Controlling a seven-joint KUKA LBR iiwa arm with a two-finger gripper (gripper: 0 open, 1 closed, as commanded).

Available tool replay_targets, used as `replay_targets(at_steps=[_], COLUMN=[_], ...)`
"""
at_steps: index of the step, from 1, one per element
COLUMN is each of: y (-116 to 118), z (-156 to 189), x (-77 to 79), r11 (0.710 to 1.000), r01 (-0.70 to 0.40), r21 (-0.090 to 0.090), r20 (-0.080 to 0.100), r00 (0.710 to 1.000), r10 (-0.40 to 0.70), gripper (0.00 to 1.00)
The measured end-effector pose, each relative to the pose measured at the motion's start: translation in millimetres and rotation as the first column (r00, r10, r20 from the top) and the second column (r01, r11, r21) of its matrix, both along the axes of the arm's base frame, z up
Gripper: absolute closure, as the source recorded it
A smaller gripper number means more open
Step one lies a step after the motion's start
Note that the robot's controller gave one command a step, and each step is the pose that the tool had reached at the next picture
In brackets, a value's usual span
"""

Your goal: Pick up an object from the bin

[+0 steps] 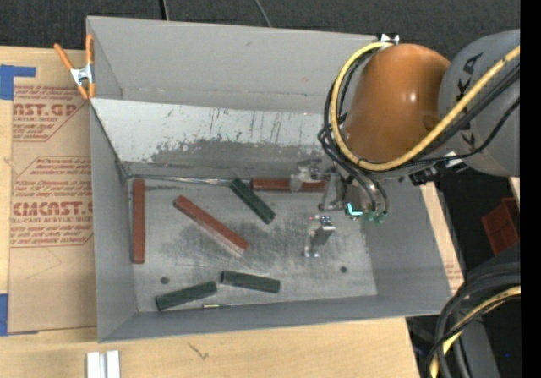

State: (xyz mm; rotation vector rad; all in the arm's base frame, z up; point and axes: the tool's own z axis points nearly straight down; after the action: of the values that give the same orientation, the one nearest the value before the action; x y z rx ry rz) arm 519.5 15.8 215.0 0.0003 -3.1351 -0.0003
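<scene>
Arm is reaching into the grey metal bin (211, 55) from the view's right, and the two-finger gripper (319, 239) is hanging low over bare floor in the right-centre of the bin. Whether it is open or closed cannot be told from this angle, and no object is showing at its tip. One candidate is the dark green flat bar (254, 200), which is lying just to the gripper's left and a little toward the back wall. Its long axis is running diagonally, with the nearer end pointing roughly at the gripper. A short red-brown bar (272, 184) is lying along the foot of the back wall, near the green bar's far end. The long red-brown bar (211, 224) is sitting diagonally further left. Judgement: a grasp on the green bar is calling for a shift left and a closing direction set across that diagonal.
</scene>
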Motion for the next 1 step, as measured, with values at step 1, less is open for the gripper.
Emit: replay_targets(at_steps=[1], y=[0.0], z=[3.7], x=[1.7], r11=[1.000], r01=[0.000], r21=[0.000], r20=[0.008], r00=[1.000], r10=[0.000], gripper=[0.00])
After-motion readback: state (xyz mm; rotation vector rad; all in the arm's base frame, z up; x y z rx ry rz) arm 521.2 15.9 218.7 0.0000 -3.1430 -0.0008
